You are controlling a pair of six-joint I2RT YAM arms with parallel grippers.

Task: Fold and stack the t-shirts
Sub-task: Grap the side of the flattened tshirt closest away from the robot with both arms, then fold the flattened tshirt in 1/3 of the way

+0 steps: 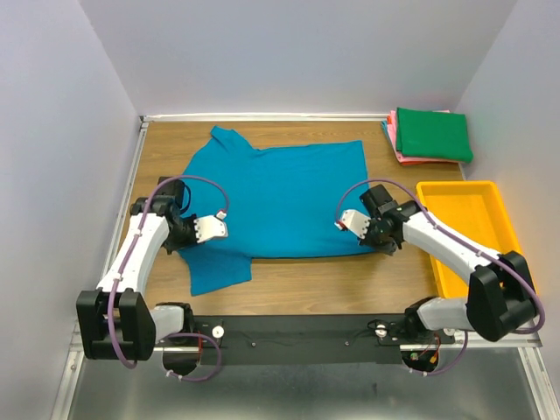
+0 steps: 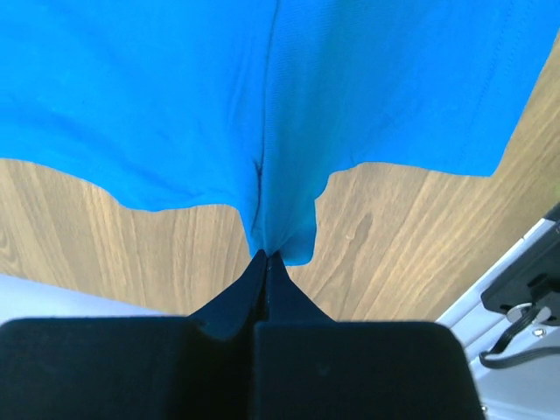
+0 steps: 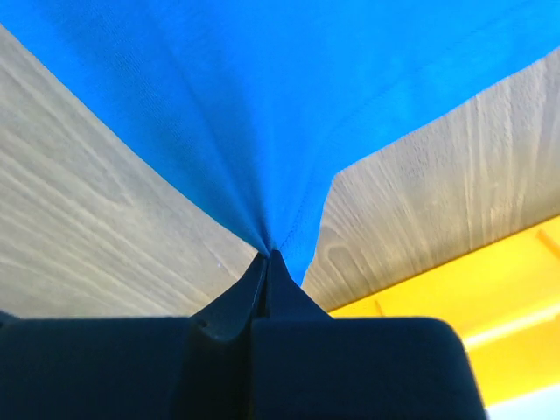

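Note:
A teal-blue t-shirt (image 1: 280, 197) lies spread on the wooden table, collar toward the far left. My left gripper (image 1: 185, 234) is shut on its near-left edge by the sleeve; in the left wrist view the cloth (image 2: 262, 105) bunches into the left gripper (image 2: 267, 255). My right gripper (image 1: 374, 234) is shut on the shirt's near-right corner, and the right wrist view shows that cloth (image 3: 262, 114) pinched at the right gripper (image 3: 272, 255). At the far right, a folded dark green t-shirt (image 1: 433, 134) tops a stack of folded pink t-shirts (image 1: 402, 157).
A yellow plastic tray (image 1: 468, 229) stands at the right edge of the table, close beside my right arm. White walls close in the table on three sides. A black rail (image 1: 297, 337) with the arm bases runs along the near edge.

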